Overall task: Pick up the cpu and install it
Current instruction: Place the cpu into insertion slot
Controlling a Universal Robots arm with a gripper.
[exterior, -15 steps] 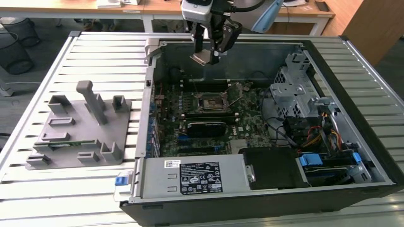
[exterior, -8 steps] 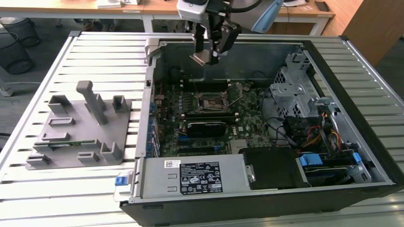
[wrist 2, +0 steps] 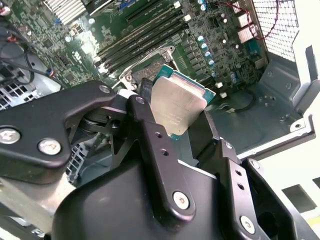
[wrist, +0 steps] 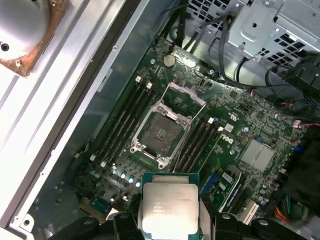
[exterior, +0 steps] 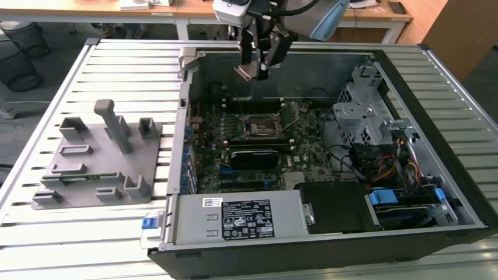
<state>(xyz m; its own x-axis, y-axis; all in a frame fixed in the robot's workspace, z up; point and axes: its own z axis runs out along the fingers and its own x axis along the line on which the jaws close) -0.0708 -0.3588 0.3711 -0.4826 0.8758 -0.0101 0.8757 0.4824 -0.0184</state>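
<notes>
The cpu (wrist 2: 176, 102) is a flat square chip with a shiny silver top and a green rim, held between the black fingers of my gripper (wrist 2: 172, 107), which is shut on its two opposite edges. The first wrist view shows the cpu (wrist: 170, 204) hanging above the motherboard, short of the open socket (wrist: 161, 133), whose metal load plate stands raised. In the exterior view the gripper (exterior: 258, 65) hovers with the cpu (exterior: 247, 71) over the far part of the open computer case, above and behind the socket (exterior: 262, 125).
The open black computer case (exterior: 459, 192) lies on a slatted table, with a drive cage (exterior: 367, 108), cables and a power supply (exterior: 237, 217) inside. A grey plastic fixture (exterior: 97, 160) stands at the exterior view's left. Memory slots (wrist: 125, 117) flank the socket.
</notes>
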